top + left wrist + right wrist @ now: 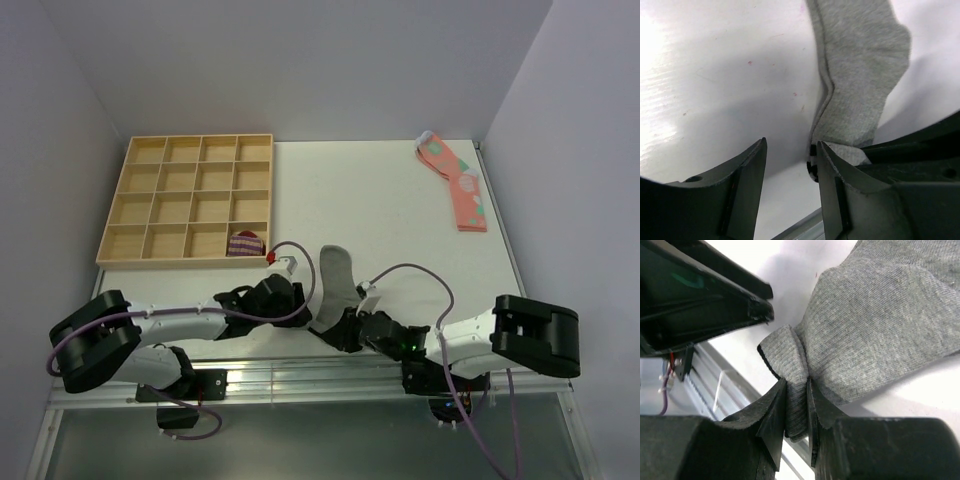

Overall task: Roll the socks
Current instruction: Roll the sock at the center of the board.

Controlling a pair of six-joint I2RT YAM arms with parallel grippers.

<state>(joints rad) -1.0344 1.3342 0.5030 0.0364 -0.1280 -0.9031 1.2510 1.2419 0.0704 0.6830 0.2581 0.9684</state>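
The grey sock (338, 275) is lying on the white counter (400, 200) close to the near edge, between the two arms, its rounded end pointing away from the bases. The right gripper (796, 386) is pinching a bunched fold at the sock's near end, jaws clenched on the knit, with fabric bulging up above them (a dark edge is running along that fold). The left gripper (791, 150) is hovering just beside the sock's left edge, jaws standing apart and grasping nothing, bare counter showing in the gap. The finger (832, 190) nearer the sock is sitting right at its dark-marked end, though actual contact is hard to call. Further back on the left, a wooden compartment tray (185, 200) is holding a small purple-striped bundle (245, 243) in the right-hand compartment of its nearest row. Pink spotted socks (460, 185) are lying at the far right, well apart from the action.
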